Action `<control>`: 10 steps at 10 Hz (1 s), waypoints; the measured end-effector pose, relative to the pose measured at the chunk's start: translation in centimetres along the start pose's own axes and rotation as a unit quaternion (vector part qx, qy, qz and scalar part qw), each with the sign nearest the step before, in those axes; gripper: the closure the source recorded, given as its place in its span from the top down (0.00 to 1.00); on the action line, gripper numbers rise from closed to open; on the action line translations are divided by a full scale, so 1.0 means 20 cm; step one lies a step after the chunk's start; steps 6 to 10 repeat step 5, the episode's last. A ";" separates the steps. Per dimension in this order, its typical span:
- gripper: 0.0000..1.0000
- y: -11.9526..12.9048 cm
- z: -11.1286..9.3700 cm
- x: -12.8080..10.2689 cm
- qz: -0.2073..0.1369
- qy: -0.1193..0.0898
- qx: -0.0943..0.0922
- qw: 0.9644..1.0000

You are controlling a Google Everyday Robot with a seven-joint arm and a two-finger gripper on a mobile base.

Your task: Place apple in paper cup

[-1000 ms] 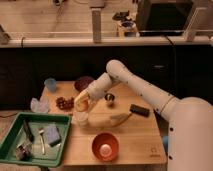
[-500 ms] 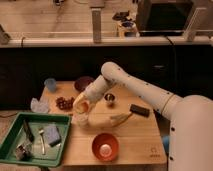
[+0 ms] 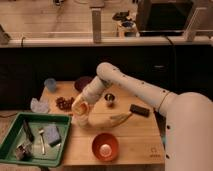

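Camera view, claw [image 3: 81, 107] releasing apple [image 3: 80, 106], moved left since earlier, now directly above paper cup [image 3: 79, 119]

apple [image 3: 80, 106]: small, round, orange-yellow, in gripper [image 3: 81, 109], directly over paper cup [image 3: 80, 119]. Cup: short, white, upright, left-centre on table, mostly hidden beneath the apple.
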 end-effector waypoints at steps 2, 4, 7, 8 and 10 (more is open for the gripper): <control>0.80 0.01 0.00 0.00 0.000 -0.006 -0.005 1.000; 0.80 0.02 0.01 0.00 -0.009 -0.018 -0.015 1.000; 0.80 0.03 0.00 -0.01 -0.010 -0.020 -0.021 1.000; 0.80 0.03 0.00 -0.01 -0.010 -0.020 -0.021 1.000; 0.80 0.03 0.00 -0.01 -0.010 -0.020 -0.021 1.000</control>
